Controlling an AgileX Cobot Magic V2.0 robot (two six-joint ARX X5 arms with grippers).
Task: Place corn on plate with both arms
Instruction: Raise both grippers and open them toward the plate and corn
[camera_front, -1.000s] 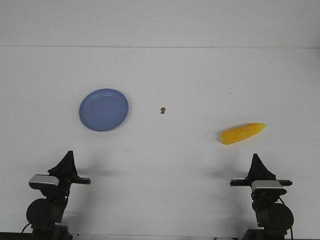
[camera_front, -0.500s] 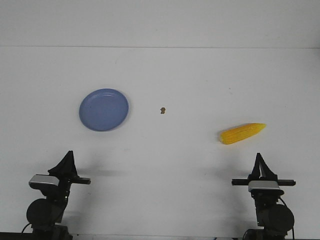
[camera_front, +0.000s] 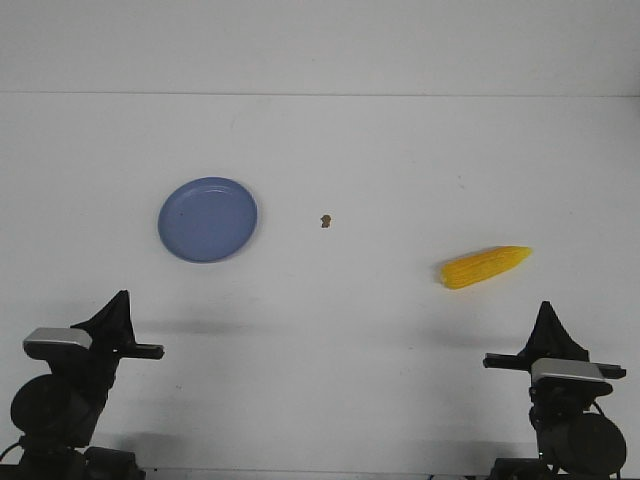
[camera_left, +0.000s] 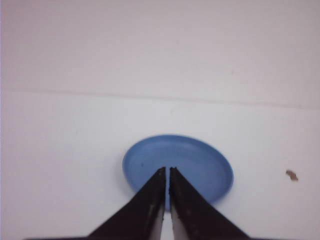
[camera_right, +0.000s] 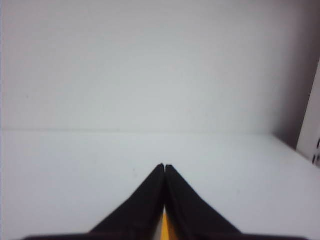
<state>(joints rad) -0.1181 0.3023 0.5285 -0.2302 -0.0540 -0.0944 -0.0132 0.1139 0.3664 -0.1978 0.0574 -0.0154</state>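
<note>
Left gripper sits near the bench's front-left corner, fingers pressed together on nothing, aimed at the plate; right gripper sits near the front-right corner, fingers likewise together and empty, with only a yellow sliver showing between them in its wrist view. The plate lies left of centre; the corn lies flat toward the right edge, pointed end outward, well apart from the plate; a small brown speck rests between them on the white bench.
</note>
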